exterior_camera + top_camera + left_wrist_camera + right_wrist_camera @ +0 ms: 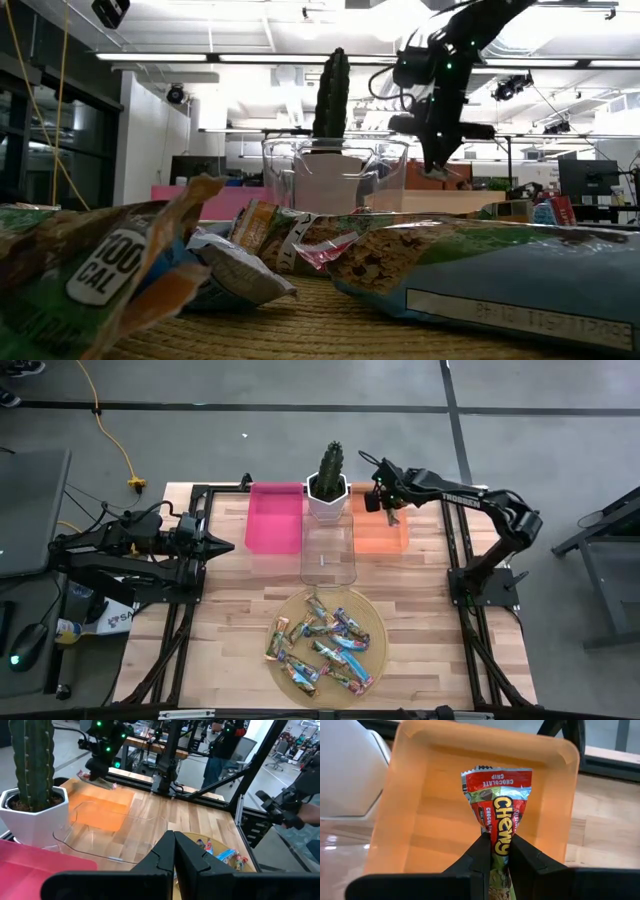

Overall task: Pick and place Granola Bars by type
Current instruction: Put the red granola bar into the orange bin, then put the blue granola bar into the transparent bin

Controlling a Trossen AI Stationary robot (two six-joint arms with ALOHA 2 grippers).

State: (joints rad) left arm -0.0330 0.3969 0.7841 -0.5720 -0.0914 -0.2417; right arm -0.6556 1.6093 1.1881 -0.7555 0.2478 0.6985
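Gripping a red-topped bar (497, 815) between its fingers, our right gripper (496, 851) hung over the orange bin (415, 815), the bar hanging straight below the fingers, above the bin's floor. Our left gripper (173, 851) was clenched shut on nothing, near the pink bin (274, 518). The other bars (322, 642) lay heaped on the mat (372, 610), well apart from both grippers.

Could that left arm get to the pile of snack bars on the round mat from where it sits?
Probably yes: the left pincer waits shut at the table's left edge, and only bare wood lies between it and the shiny-wrapped granola bars on the round woven mat.
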